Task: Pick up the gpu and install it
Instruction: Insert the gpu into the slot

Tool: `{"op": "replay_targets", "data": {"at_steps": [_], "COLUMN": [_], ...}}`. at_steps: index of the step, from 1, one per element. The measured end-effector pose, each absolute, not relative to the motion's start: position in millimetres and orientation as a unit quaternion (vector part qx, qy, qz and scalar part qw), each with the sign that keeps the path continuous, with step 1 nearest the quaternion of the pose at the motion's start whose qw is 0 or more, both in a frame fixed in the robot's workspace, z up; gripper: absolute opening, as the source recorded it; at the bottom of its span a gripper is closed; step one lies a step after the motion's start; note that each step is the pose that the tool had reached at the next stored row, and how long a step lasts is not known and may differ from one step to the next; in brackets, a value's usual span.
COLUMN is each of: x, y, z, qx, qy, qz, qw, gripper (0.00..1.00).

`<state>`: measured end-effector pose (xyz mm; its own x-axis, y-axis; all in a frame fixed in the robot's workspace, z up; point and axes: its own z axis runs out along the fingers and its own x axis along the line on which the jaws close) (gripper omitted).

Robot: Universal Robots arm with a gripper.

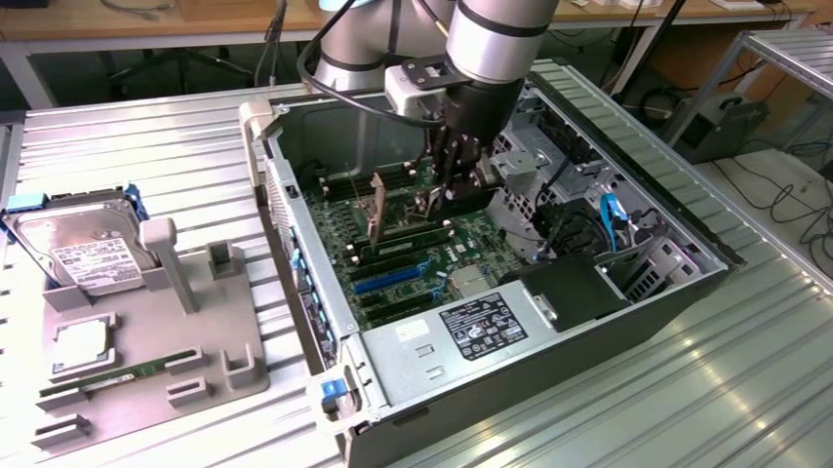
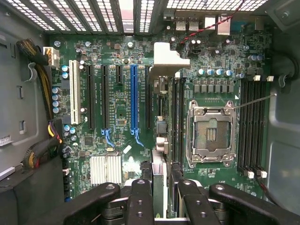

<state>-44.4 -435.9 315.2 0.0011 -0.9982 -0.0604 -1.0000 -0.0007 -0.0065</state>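
Inside the open case [image 1: 677, 283], the gripper [image 2: 159, 187] pinches the gpu [image 2: 159, 136] edge-on between RAM slots [image 2: 251, 126] and blue slot [image 2: 134, 98].

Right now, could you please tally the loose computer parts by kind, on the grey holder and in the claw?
Hard drive: 1
Processor chip: 1
RAM stick: 1
gpu, gripped in the claw over the motherboard: 1
Total: 4
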Motion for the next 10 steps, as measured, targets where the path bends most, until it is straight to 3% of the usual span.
{"op": "replay_targets", "data": {"at_steps": [10], "x": [-45.7], "y": [-436.1], "z": [309.6], "qx": [-0.707], "qy": [0.706], "qz": [0.019], "qw": [0.024], "gripper": [0.26]}}
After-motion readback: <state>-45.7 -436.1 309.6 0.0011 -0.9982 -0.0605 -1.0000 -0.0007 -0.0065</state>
